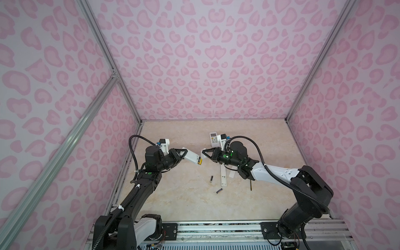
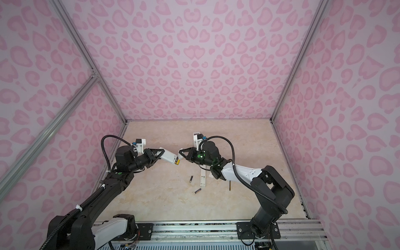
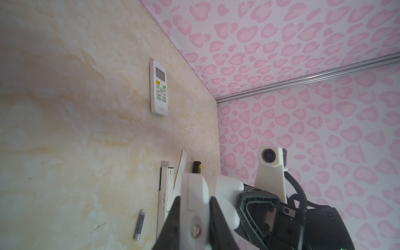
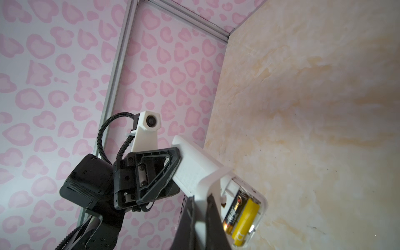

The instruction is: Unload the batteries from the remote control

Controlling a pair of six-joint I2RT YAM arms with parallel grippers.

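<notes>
The white remote (image 1: 192,158) is clamped above mid-table by the left gripper (image 1: 184,155); a black battery (image 4: 234,213) and a yellow battery (image 4: 245,223) are seen in its open bay (two loose batteries (image 1: 211,178) lie nearer on the table (image 1: 173,205)), and a white cover (image 4: 202,201) is pinched by the right gripper (image 1: 204,152)

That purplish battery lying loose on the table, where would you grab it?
Probably the middle of the purplish battery, from straight above, pinched across its thin width: it lies flat on the table, with bare surface along both long sides.
</notes>
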